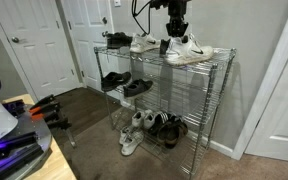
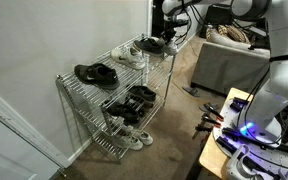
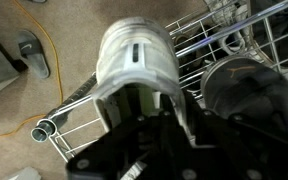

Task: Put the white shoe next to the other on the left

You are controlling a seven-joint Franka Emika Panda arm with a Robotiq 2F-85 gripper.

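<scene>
One shoe (image 3: 134, 55) right at the gripper (image 1: 173, 42) fingers, hold impossible to tell, not yet beside the other (image 1: 142, 43) beyond them.

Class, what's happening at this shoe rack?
A robot arm's hand is down at the top shelf of a wire rack, right over the white shoe near one end. The matching white shoe sits further along that shelf, apart from it. The wrist view is blurred, so whether the hand grips the shoe cannot be told.
</scene>
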